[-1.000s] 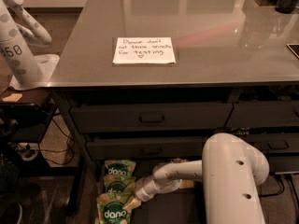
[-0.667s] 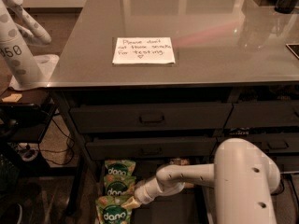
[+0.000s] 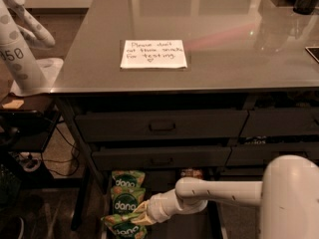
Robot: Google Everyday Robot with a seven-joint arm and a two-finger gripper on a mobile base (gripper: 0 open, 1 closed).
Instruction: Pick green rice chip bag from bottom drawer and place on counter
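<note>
Three green rice chip bags lie in a row at the left of the open bottom drawer (image 3: 192, 227): a far one (image 3: 127, 179), a middle one (image 3: 124, 202) and a near one (image 3: 121, 228). My gripper (image 3: 137, 214) reaches into the drawer from the right, on a white arm (image 3: 209, 193). Its tan tips are closed on the crumpled top edge of the near bag. The bag still rests low in the drawer. The grey counter (image 3: 234, 59) lies above, with a white handwritten note (image 3: 153, 54) on it.
Two closed drawers with handle fronts (image 3: 162, 126) sit between the counter and the bottom drawer. A tan-and-brown snack packet (image 3: 192, 173) lies at the back of the drawer. A white spotted object (image 3: 20, 49) stands at the left, and cables lie on the floor below it.
My arm's large white body has shifted right and lower. The gripper has risen and closed on the near bag, and the bag's top edge now looks pinched.
</note>
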